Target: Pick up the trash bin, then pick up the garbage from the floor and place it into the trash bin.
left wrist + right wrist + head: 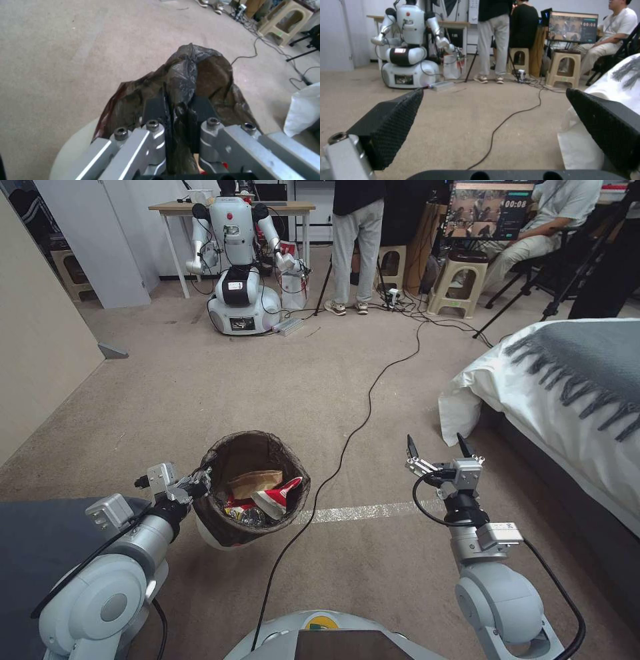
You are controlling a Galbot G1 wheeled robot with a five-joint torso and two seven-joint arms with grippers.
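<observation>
The trash bin [220,537], a white pail lined with a dark brown bag [200,72], stands low in the middle of the head view. My left gripper [200,489] is shut on the bin's left rim, its fingers [156,105] pinching the folded bag. I cannot tell whether the bin's base touches the floor [200,387]. Garbage lies inside the bin: a brown paper bag [255,480], a red-and-white wrapper [281,497] and small bits beneath. My right gripper [441,447] hovers open to the bin's right, nothing between its fingers [396,120].
A black cable [363,420] runs across the carpet past the bin, and a strip of shiny tape [373,511] lies beside it. A bed [573,400] with white sheet and grey blanket is close on the right. Another robot [233,267], stools and people are at the back.
</observation>
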